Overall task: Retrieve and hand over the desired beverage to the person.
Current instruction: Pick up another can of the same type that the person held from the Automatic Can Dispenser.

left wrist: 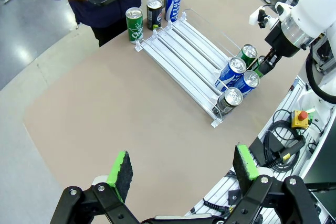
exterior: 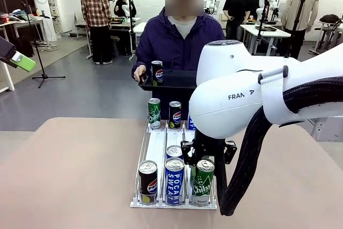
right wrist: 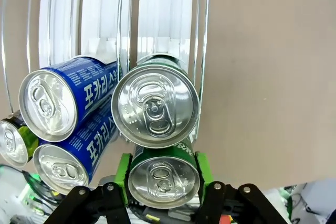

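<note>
Right gripper (right wrist: 161, 184) clamps green Chilsung aluminium can (right wrist: 164, 179), upright in clear rack (exterior: 155, 148), person w/ black tray (exterior: 177, 81) at 12 o'clock; left gripper (left wrist: 184, 171) agape.

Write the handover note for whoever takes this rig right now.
Left gripper: open, holding nothing, above the bare table.
Right gripper: shut on a green can at the near end of the rack.
Person waits at the far side holding a black tray with one can on it.
Done: can gripped.
Left: lift it out, hand it over.
</note>
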Available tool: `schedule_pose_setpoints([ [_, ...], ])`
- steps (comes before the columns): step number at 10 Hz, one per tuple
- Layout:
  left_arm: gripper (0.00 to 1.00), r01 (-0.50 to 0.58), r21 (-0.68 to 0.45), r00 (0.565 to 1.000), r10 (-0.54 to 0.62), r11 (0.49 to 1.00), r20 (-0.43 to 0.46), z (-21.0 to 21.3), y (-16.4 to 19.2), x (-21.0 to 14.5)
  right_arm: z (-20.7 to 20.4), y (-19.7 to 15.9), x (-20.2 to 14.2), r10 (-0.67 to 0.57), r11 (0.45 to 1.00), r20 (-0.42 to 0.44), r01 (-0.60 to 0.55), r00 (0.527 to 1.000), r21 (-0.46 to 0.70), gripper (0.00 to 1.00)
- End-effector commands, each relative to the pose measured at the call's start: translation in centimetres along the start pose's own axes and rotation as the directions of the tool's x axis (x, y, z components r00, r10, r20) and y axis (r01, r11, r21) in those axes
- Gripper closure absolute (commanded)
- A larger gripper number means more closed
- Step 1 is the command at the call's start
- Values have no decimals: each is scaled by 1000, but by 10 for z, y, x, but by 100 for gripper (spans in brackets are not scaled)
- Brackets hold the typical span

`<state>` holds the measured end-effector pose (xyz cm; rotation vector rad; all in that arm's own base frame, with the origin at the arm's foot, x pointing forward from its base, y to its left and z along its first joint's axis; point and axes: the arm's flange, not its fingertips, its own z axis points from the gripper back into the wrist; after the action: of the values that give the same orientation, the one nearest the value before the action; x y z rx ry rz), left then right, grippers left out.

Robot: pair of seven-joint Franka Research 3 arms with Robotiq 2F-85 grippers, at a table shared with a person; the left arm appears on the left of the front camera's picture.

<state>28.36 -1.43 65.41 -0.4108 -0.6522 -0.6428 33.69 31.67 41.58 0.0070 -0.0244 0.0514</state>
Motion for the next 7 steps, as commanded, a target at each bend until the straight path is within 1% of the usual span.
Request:
schedule_pose_setpoints([
  [1,0,-3,-2,1000,3,1000,-8,0,0,1,22,6,-6,-81,996,-58,78,995,-53,46],
  [2,0,-3,-2,1000,3,1000,-8,0,0,1,51,12,-16,-118,990,-43,114,992,-86,46],
  [3,0,-3,-2,1000,3,1000,-8,0,0,1,92,15,-27,-157,982,-16,154,988,-108,46],
  [4,0,-3,-2,1000,3,1000,-8,0,0,1,145,18,-38,-190,976,12,190,982,-105,46],
  [5,0,-3,-2,1000,3,1000,-8,0,0,1,189,22,-46,-200,974,46,204,979,-98,46],
  [6,0,-3,-2,1000,3,1000,-8,0,0,1,226,32,-57,-211,972,90,219,973,-88,46],
  [7,0,-3,-2,1000,3,1000,-8,0,0,1,252,39,-65,-214,970,128,226,968,-86,46],
])
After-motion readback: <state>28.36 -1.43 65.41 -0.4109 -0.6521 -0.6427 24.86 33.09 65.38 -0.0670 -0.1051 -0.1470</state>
